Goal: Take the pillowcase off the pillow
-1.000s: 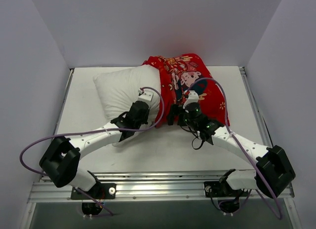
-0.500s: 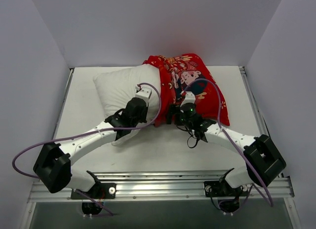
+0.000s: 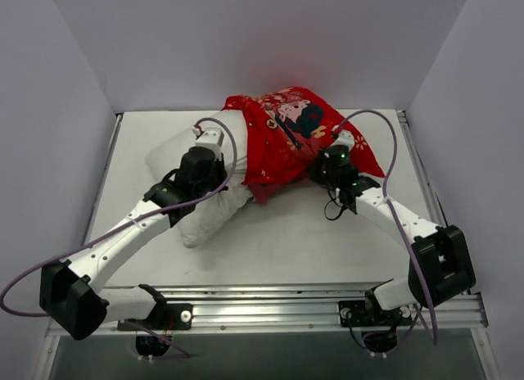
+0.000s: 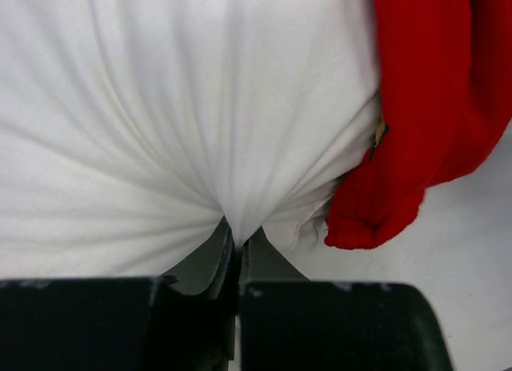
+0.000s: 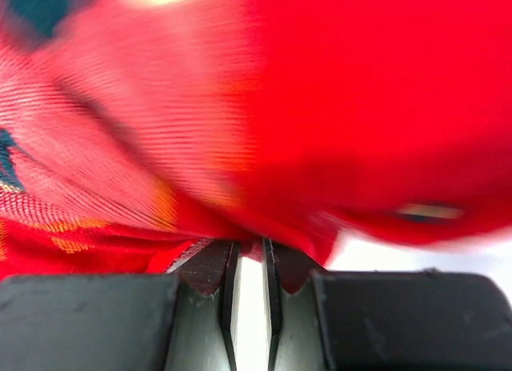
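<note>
Our left jaws pinched the plump white pillow (image 4: 160, 107), our right jaws the red cloth pillowcase (image 5: 336, 91). Hard pulling could slip either.

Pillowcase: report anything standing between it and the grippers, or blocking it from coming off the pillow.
Nothing visible does. The right gripper is shut on the pillowcase, and the left gripper pinches the bare white end of the pillow. The pillowcase covers only the pillow's right part.
</note>
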{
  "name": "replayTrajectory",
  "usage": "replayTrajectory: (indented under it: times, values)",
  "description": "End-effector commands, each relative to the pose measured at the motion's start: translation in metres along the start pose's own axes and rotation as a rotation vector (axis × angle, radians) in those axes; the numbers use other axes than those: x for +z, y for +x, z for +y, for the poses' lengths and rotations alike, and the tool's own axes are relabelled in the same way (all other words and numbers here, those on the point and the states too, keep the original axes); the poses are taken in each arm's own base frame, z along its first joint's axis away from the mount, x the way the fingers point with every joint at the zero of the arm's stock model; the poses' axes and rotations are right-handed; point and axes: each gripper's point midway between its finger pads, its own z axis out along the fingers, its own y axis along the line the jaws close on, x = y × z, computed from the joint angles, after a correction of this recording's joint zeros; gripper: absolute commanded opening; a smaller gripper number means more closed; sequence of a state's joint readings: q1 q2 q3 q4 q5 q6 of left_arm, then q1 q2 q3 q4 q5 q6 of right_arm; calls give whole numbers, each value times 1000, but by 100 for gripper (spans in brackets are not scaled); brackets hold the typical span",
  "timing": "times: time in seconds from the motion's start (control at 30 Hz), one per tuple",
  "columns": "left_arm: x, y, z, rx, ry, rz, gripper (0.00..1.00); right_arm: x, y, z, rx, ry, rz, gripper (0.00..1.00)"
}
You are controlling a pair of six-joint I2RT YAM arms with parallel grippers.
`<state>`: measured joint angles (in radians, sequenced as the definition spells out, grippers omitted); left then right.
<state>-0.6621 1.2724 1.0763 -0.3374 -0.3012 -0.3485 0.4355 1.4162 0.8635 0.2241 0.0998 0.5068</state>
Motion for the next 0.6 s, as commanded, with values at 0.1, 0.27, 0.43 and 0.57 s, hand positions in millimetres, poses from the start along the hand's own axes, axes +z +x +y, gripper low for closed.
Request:
replayTrajectory:
  times: [0.1,0.27,0.43,0.57]
  values:
    - [-66,-60,102,-165,-272,-145,2,-48,-150,-130,262,390,-364,0]
    - [-101,-79,151,-243,-423,-187,2,-85,-212,-157,331,456,-478,0]
    - [-130,-98,179,-254,-509,-244,2,-125,-246,-164,338,480,-566,0]
    - [-122,-111,135,-203,-255,-278,2,-113,-221,-134,297,318,-458,0]
